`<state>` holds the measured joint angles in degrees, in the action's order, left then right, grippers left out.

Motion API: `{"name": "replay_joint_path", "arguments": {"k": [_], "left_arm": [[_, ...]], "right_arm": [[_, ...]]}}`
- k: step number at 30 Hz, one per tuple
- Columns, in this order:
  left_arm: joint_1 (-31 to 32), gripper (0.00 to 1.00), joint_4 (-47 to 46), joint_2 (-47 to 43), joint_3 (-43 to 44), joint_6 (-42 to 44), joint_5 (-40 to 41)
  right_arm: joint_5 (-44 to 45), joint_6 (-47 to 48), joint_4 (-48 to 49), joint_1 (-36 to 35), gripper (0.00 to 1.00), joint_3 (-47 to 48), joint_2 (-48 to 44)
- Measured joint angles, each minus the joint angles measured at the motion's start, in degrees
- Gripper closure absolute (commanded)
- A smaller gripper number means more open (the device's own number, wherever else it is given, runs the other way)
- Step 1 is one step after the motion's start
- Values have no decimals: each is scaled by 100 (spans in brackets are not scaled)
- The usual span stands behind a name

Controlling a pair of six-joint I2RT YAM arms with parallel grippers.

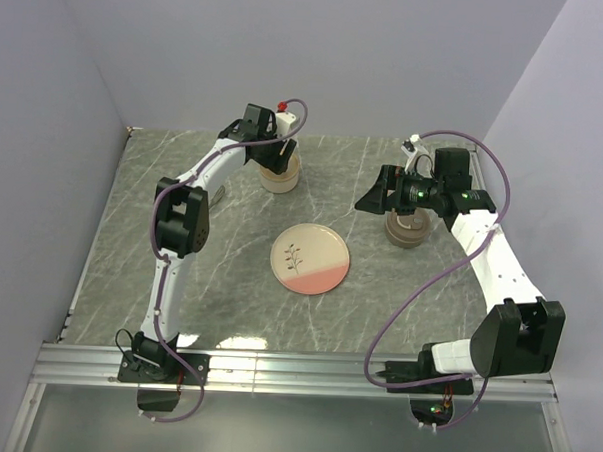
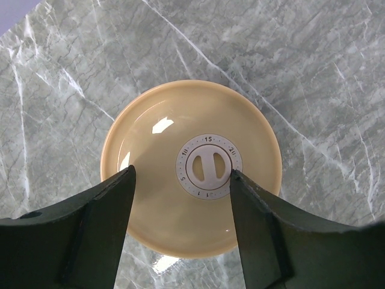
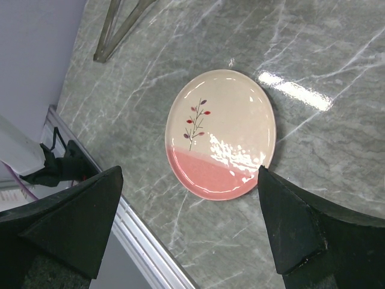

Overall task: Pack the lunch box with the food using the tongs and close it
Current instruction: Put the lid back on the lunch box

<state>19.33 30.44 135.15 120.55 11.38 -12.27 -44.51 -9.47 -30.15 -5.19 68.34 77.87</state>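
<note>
Left gripper [image 2: 181, 173]: hangs partway open and empty, straddles the white numbered dial [image 2: 208, 166] on the lid of the round cream plastic lunch box [image 2: 191, 114] directly beneath. Looks light, rigid and glossy, so probably slippery; best pinched squarely across the raised dial or the lid rim. Reaches far forward, wrist tilted well off straight down. Right gripper [image 3: 189, 177]: stands fully spread, holds nothing, tilts towards the pink-and-cream round plate [image 3: 219, 132] ahead and below. Finds no food in view; cannot place the tongs for certain.
</note>
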Motion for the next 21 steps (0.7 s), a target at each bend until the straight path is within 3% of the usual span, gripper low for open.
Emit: {"name": "replay_joint_path", "arguments": {"k": [12, 21], "left_arm": [[-13, 31, 612, 214, 588, 52, -107], [-332, 29, 188, -361, -275, -286, -946]], "right_arm": [[0, 15, -33, 0, 0, 0, 2], [-17, 118, -122, 0, 0, -2, 0]]}}
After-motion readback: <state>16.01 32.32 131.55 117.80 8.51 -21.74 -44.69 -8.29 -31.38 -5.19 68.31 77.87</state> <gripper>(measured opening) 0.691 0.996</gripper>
